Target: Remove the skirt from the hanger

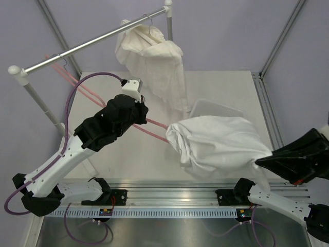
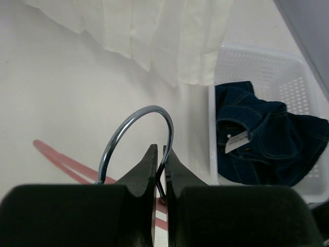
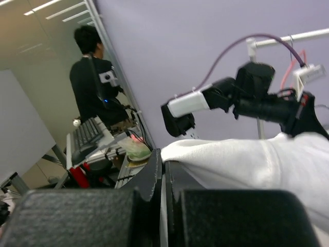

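The white skirt (image 1: 216, 144) is held up over the table's right half, its waist end still on a pink hanger (image 1: 157, 129). My left gripper (image 1: 141, 114) is shut on the hanger's metal hook (image 2: 138, 135); in the left wrist view the wire sits pinched between the fingers of that gripper (image 2: 160, 150). My right gripper (image 1: 259, 162) is shut on the skirt's right edge near the front rail. In the right wrist view that gripper (image 3: 165, 158) has the white skirt cloth (image 3: 257, 159) clamped between its fingers.
A second white garment (image 1: 154, 54) hangs on the metal rail (image 1: 92, 43) at the back. Another pink hanger (image 1: 69, 77) hangs at the rail's left. A white basket (image 2: 257, 62) holding a denim garment (image 2: 267, 139) stands behind the skirt.
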You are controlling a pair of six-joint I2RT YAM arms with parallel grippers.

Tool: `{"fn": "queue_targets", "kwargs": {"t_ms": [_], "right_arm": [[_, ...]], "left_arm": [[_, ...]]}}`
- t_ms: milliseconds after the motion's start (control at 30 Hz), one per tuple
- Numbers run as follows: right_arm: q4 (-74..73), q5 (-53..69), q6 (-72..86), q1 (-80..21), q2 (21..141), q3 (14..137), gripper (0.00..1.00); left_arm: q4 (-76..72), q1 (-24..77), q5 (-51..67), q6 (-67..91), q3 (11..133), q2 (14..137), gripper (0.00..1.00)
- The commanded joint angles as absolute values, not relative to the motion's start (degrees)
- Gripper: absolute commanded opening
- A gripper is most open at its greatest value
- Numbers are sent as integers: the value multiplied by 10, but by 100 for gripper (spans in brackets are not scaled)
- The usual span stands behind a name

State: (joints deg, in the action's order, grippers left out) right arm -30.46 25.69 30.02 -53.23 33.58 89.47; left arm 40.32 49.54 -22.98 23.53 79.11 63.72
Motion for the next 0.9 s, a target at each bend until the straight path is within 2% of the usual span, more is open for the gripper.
{"fn": "queue_targets", "kwargs": {"t_ms": [0, 200, 300, 433, 633, 867], "right_arm": [[-285, 278, 298, -536, 325, 965, 0], [-256, 287, 321, -534, 325, 1009, 0], [-416, 178, 240, -533, 354, 1089, 0], [-494, 55, 171, -533, 400, 1114, 0], [-526, -156, 75, -534, 489, 1082, 0], [-513, -277, 10, -533, 572, 1066, 0]], "left_arm": [[402, 490, -302, 187, 797, 637, 0], [401, 489, -312, 191, 785, 642, 0], [395, 489, -283, 199, 789, 635, 0], [408, 490, -222, 209, 819, 621, 0], [401, 490, -85, 222, 865, 575, 0], [406, 489, -34, 255, 882, 527, 0]]}}
